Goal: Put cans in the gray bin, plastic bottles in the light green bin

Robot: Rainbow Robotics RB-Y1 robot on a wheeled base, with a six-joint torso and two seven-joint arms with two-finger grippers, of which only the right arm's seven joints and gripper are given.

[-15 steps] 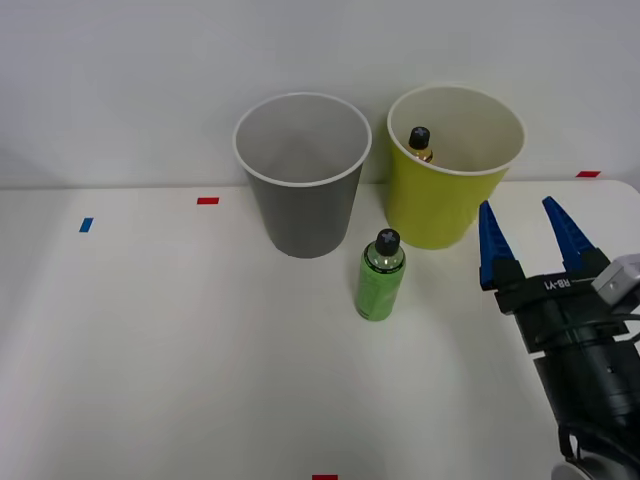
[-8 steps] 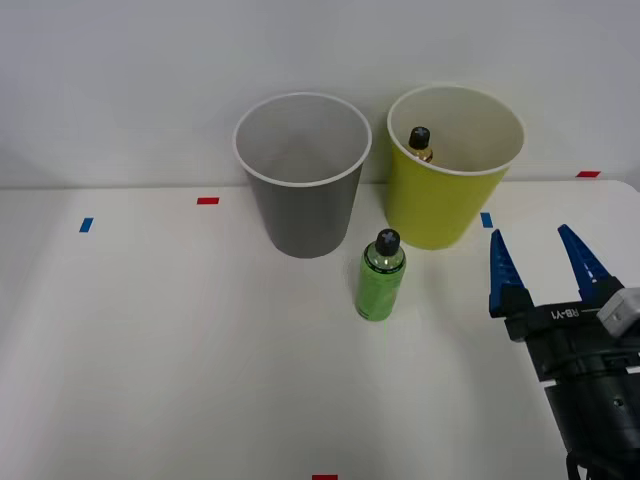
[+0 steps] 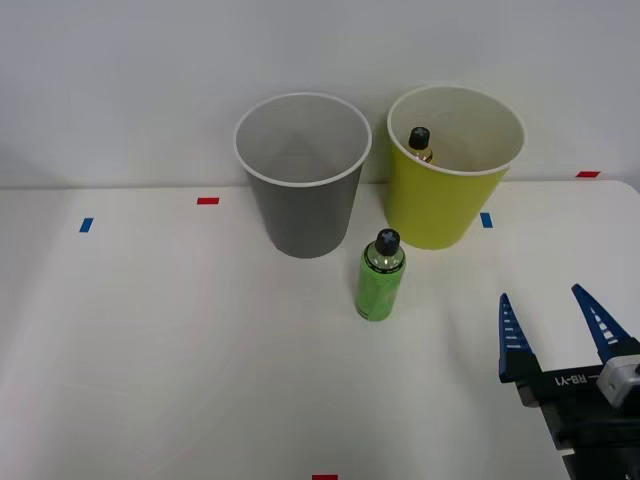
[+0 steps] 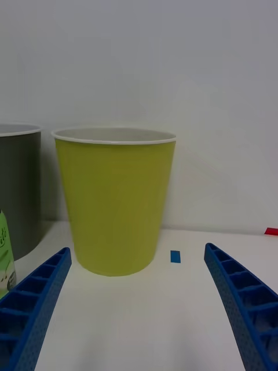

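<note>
A bright green plastic bottle [image 3: 380, 277] with a black cap stands upright on the white table, just in front of the gap between the two bins; its edge [image 4: 4, 255] shows in the wrist view. The gray bin [image 3: 302, 175] [image 4: 17, 185] stands at the back. To its right the light green bin [image 3: 450, 185] [image 4: 114, 200] holds a bottle with an amber-brown neck [image 3: 421, 143]. My right gripper [image 3: 562, 328] [image 4: 139, 301] is open and holds nothing, low at the table's near right, well clear of the green bottle. The cans are out of view.
Small tape marks dot the table: red [image 3: 207, 201] and blue [image 3: 86, 225] at the left, blue [image 3: 486, 220] [image 4: 175, 256] beside the light green bin, red [image 3: 588, 174] at the far right, red [image 3: 324, 477] at the front edge. A plain wall stands behind the bins.
My right gripper has drawn back toward the near right edge of the table, still open, uncovering the blue tape mark beside the light green bin. The bottles and bins have not moved.
</note>
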